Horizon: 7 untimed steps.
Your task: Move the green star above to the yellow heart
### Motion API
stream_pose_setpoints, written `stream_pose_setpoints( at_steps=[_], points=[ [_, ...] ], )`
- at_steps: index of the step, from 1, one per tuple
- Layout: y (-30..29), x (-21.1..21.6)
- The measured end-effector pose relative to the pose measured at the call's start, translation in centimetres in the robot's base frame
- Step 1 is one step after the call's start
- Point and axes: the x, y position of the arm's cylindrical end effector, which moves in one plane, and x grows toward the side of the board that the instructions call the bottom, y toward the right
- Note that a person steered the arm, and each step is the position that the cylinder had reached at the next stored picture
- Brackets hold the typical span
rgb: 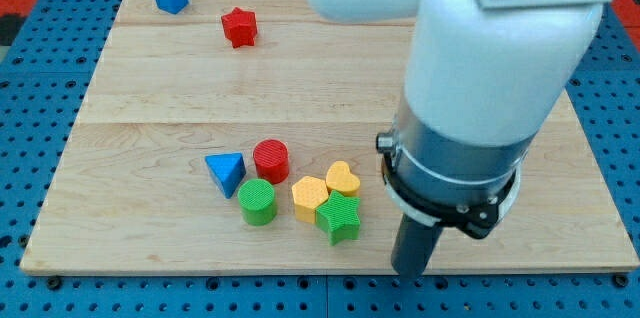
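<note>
Rod end effector's tip (411, 274) is being seen at the bench's (150, 158) near edge toward the view's bottom; no jaws are fitted, so nothing is being gripped and nothing is being touched by it

Green star (339, 217) is lying just to the view's left of the tip and slightly toward the view's top, with a clear gap between them

Yellow heart (343, 178) is sitting directly beyond the star toward the view's top, touching it; yellow hexagon (309, 197) is pressing against the star's left side

Key relation: star is currently being held below the heart, on the tip's side of it, while the task is asking for it above. Judged: the star is having to be routed around the heart, probably via the view's right, since a straight upward push is likely being blocked by the heart and would be carrying it along
</note>
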Motion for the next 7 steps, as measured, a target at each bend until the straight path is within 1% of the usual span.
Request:
stream_pose_setpoints(
  at_steps=[1, 2, 4, 5, 6, 7],
  points=[
    [-6.5, -2.2],
    [-9.4, -6.6],
    [-8.5, -12.3],
    [-6.5, -13.1],
    [-7.5, -17.1],
    [-8.0, -20.1]
  ],
)
